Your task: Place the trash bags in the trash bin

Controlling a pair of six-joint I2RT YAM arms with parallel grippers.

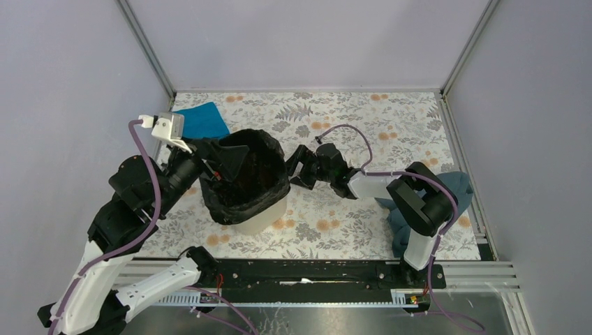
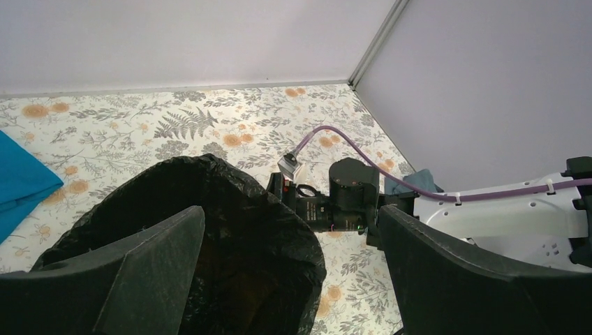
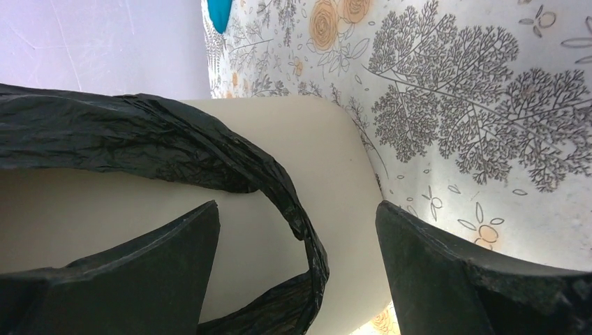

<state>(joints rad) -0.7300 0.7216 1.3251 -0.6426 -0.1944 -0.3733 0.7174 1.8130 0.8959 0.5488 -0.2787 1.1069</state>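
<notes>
Hem of glossy black plastic bag (image 3: 174, 146) on beige plastic bin (image 3: 328, 160) lies dead ahead of wide-open right hand (image 3: 297, 216) — left hand (image 2: 292, 213), also wide, at opposite rim.

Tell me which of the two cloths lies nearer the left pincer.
The bright blue cloth, flat at the far left corner just behind the left pincer. The duller blue-grey cloth lies crumpled far off at the right edge.
</notes>
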